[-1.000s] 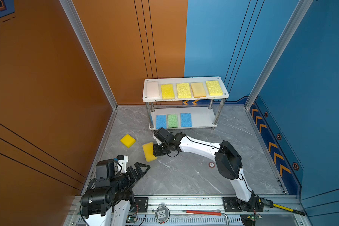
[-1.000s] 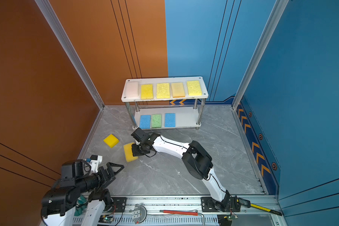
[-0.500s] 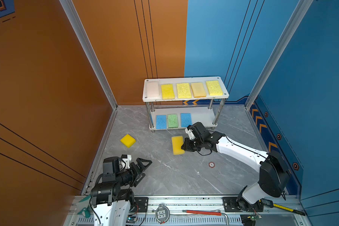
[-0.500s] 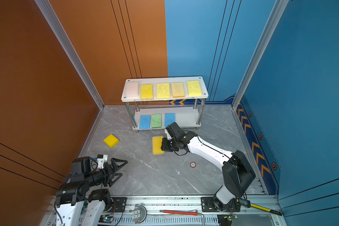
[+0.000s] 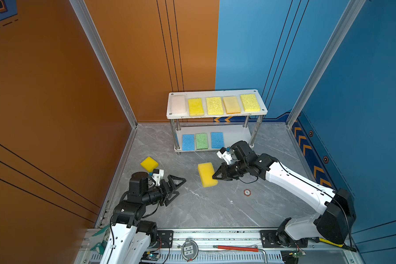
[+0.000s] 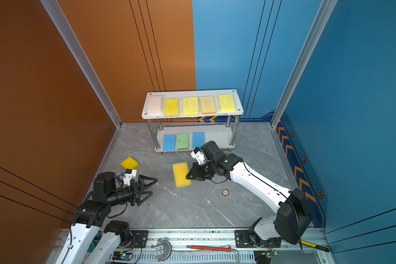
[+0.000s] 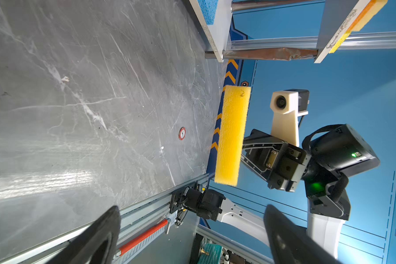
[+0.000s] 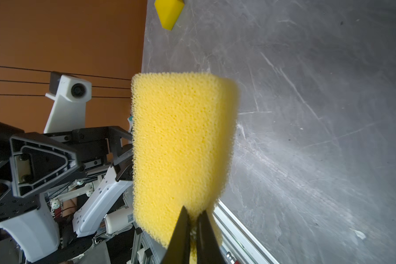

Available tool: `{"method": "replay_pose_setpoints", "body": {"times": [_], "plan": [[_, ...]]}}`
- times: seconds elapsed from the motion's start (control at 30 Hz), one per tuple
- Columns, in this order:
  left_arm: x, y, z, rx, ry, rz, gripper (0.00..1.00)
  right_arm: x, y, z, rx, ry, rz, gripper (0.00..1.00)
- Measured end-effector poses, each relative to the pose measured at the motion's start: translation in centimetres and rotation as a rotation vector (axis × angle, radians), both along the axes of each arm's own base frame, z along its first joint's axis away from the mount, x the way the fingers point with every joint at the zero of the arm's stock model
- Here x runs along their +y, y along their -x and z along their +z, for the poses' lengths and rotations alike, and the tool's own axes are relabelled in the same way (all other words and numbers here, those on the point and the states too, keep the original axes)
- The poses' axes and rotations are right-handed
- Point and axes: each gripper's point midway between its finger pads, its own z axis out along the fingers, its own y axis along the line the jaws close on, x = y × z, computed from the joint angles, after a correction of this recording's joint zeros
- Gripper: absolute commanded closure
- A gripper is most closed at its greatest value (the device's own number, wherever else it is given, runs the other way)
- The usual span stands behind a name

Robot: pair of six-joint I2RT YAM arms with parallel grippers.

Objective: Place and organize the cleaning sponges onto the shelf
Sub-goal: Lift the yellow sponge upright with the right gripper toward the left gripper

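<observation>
The gray marbled work surface (image 5: 204, 210) was enclosed by orange and blue walls (image 5: 55, 91). The shelf (image 5: 215, 115) stood at the far side, with five sponges (image 5: 214, 105) on its upper board and three sponges (image 5: 201, 141), blue, green and blue, at the left of its lower board. The right gripper (image 5: 215, 177) pinched one edge of a yellow sponge (image 5: 205, 173), clear of the surface in front of the shelf. A second yellow sponge (image 5: 149, 163) lay on the surface at the left. The left gripper (image 5: 177, 190) was spread wide and held nothing.

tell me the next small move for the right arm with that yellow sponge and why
Probably carry the held yellow sponge left toward the open left gripper, to hand it over: the right gripper is shut on it off the floor, and the left one is open and facing it.
</observation>
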Motion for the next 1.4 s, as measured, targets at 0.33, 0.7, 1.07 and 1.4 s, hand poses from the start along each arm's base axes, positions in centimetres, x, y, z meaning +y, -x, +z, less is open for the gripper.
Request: {"method": "replay_pose_setpoints", "body": {"times": [0.33, 0.7, 1.07, 1.4], "plan": [[-1.4, -1.4, 1.0, -0.065, -0.009, -0.007, 0.03, 3.4, 3.6, 1.4, -0.002, -0.028, 0.141, 0.90], [-1.2, -1.7, 1.4, -0.079, -0.006, 0.032, 0.29, 5.1, 5.8, 1.5, -0.004, -0.027, 0.211, 0.91], [-1.0, -1.5, 2.5, -0.119, 0.012, 0.064, 0.58, 5.8, 5.7, 1.5, -0.001, -0.024, 0.218, 0.90], [-1.4, -1.7, 2.4, -0.120, 0.001, 0.061, 0.70, 6.1, 5.7, 2.0, -0.010, -0.035, 0.223, 0.89]]}}
